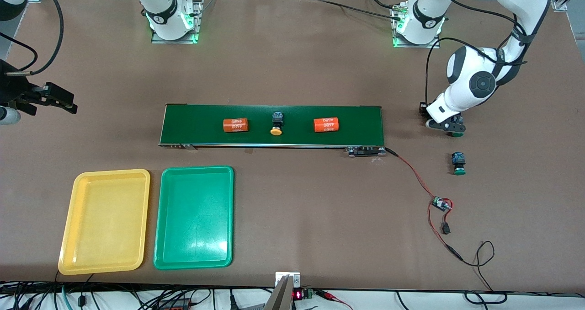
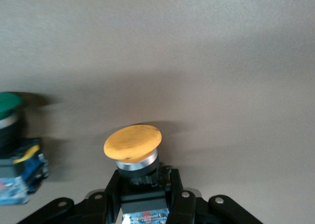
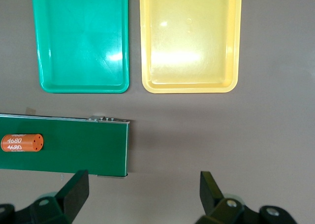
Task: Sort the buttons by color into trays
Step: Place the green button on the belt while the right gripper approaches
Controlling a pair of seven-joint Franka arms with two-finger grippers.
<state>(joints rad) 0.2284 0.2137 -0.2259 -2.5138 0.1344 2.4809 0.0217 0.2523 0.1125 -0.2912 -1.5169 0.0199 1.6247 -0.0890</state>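
Left gripper [image 1: 447,128] is sitting low over the table just off the conveyor belt's [image 1: 272,125] end toward the left arm's end of the table, its fingers [image 2: 174,184] closing on the dark body of a yellow-capped button [image 2: 133,144], whose round cap is sticking out ahead of the fingertips in the left wrist view. A green-capped button [image 2: 9,116] is lying just beside the held one in that same view, apart from the fingers; in the front view only a sliver of green is showing under the gripper. Another green button [image 1: 459,163] is lying on the table, also off that end of the belt but nearer to the front camera than the left gripper, well apart from it. A second yellow button [image 1: 276,123] is resting on the belt between two orange cylinders [image 1: 236,125], far from both grippers.

Right gripper [image 3: 142,192] is waiting in the air over the bare table off the belt's end toward the right arm's end, its fingers spread wide and holding nothing. Seen from the front, the yellow tray [image 1: 75,218] and the green tray [image 1: 162,218] are lying side by side, nearer to the camera than the belt, the green one closer to the belt's middle; both are holding no buttons.
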